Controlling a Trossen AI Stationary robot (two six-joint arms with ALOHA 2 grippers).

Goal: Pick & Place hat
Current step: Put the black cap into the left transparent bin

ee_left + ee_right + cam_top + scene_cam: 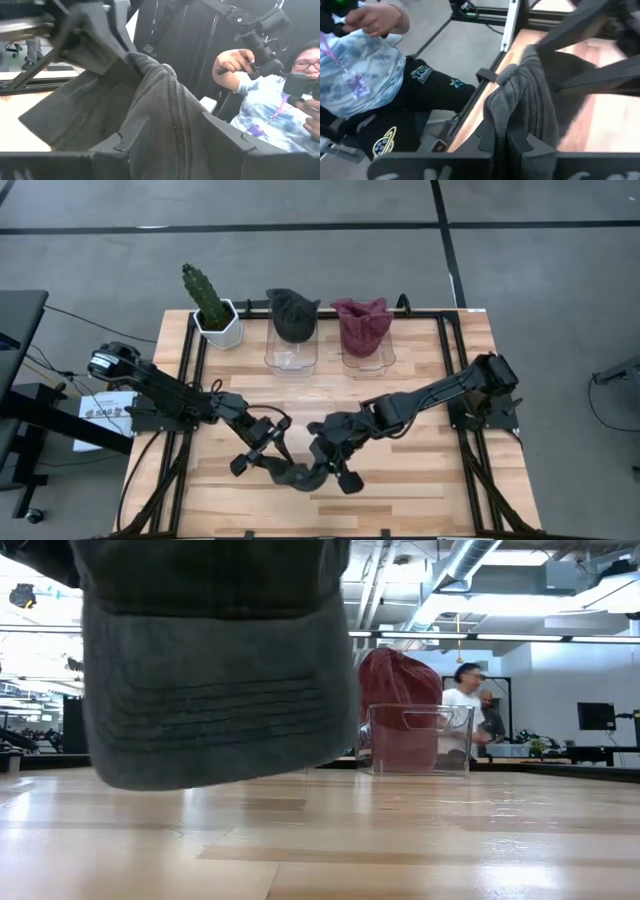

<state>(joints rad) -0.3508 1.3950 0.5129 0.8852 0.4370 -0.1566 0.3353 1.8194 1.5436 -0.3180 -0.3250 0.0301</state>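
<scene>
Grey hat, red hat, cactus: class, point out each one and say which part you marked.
grey hat [297, 475], high view: its crumpled cloth between the two arms' ends.
red hat [362, 325], high view: the crown, above its clear box.
cactus [203, 293], high view: the green stem.

robotics lab — exposed ceiling ducts [470, 565], concrete floor [540, 270], benches behind.

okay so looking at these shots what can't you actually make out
- Low view: the grey hat fills the near frame, hiding both claws and the dark hat's bin.
- High view: the arms cover most of that hat.
- Right wrist view: right claw fingertips buried in fabric.
- Left wrist view: left claw likewise.
</scene>
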